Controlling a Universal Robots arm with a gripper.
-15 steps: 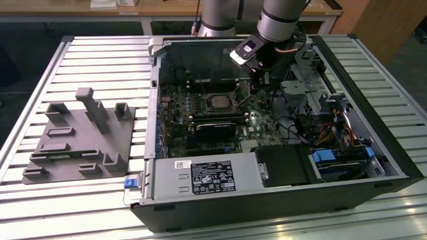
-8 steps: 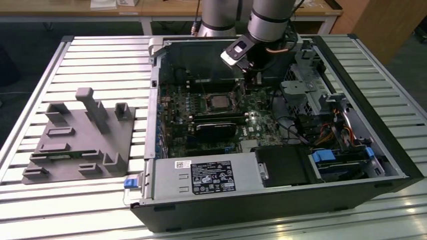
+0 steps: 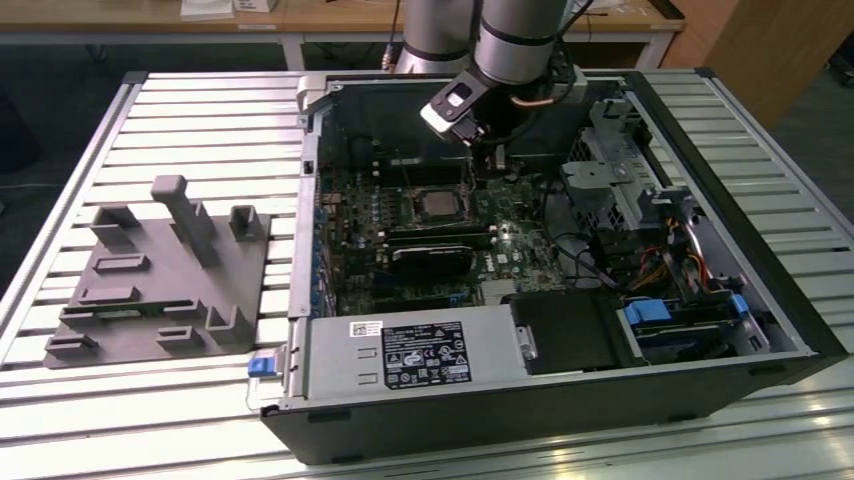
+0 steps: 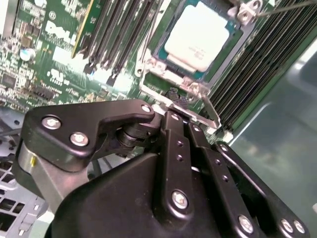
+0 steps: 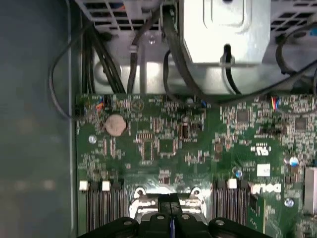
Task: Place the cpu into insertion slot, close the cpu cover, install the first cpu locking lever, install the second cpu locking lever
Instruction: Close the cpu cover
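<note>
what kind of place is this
Probably a robotics lab or test workshop: a robot arm reaches into an open desktop computer case lying on a slatted metal table, with a grey fixture block beside it.

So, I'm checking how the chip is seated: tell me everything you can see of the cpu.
The cpu is a flat square chip with a pale silvery metal top, rounded corners and a thin green edge around it. It lies flat, level with the green board, with the silvery cpu cover standing open at one side of it. The pincer hangs close to one side of it, not touching the chip.
</note>
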